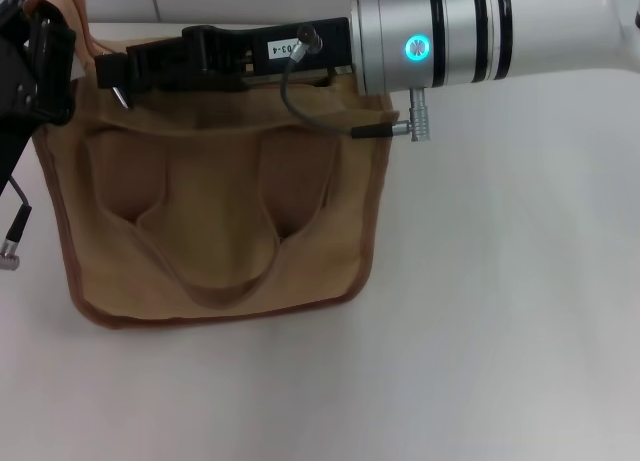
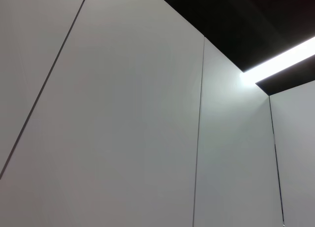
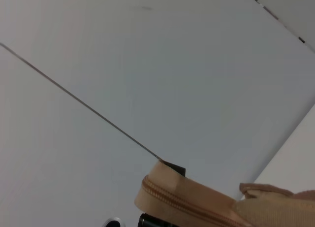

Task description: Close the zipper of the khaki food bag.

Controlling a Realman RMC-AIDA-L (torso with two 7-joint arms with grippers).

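Observation:
The khaki food bag [image 1: 215,216] lies on the white table, its looped handle [image 1: 225,281] flat on its front face. My right arm reaches in from the right across the bag's far edge, and its black gripper [image 1: 125,76] is at the bag's far left corner. My left gripper [image 1: 40,71] is beside that same corner, next to a raised bit of tan fabric [image 1: 75,16]. In the head view the arm hides the zipper. The right wrist view shows a stretch of the zipper [image 3: 182,203] along the bag's edge [image 3: 266,207]; the slider is out of view.
The white table [image 1: 500,311] extends to the right of and in front of the bag. A grey cable [image 1: 300,106] loops from the right arm over the bag's far edge. The left wrist view shows only wall panels [image 2: 123,113] and a ceiling light.

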